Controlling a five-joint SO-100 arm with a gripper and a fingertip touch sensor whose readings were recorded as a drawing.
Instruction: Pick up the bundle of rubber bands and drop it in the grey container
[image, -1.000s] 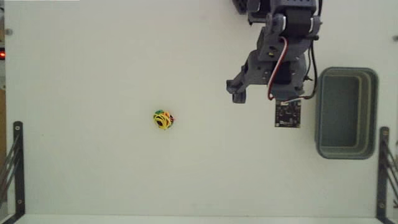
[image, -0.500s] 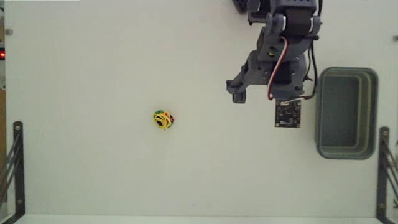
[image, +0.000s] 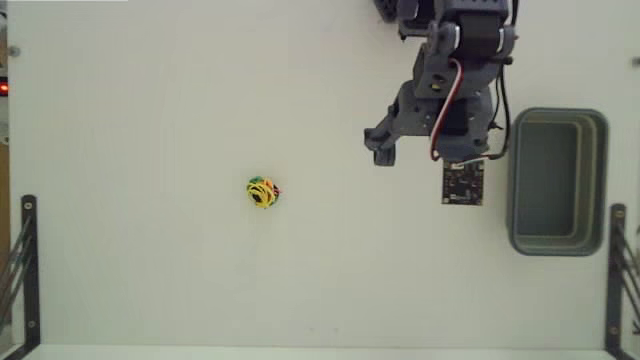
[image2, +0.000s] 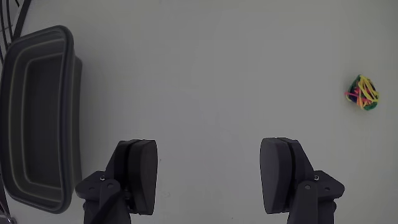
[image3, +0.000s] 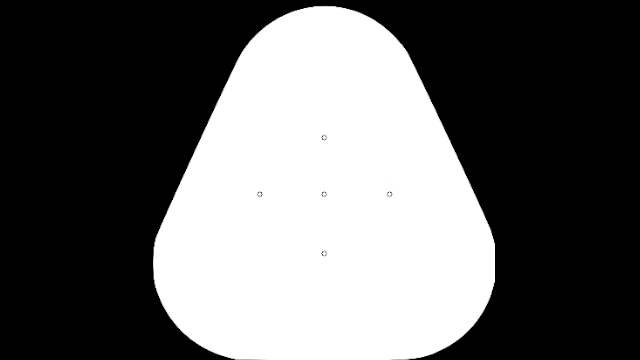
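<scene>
While fingers spread wide, dark two-finger gripper (image2: 210, 163) between grey rounded plastic container (image2: 37, 118) left and small yellow-green-red rubber-band bundle (image2: 362, 93) far right.

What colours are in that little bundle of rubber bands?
Mostly yellow with green and pinkish-red loops; the bundle of rubber bands shows best in the wrist view.

bundle of rubber bands (image: 263, 192) left, grey container (image: 557, 240) right

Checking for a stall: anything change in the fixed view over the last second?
No visible change. The hand is open and empty beside the grey container, the bundle of rubber bands lies untouched on the table, well apart from it.
</scene>
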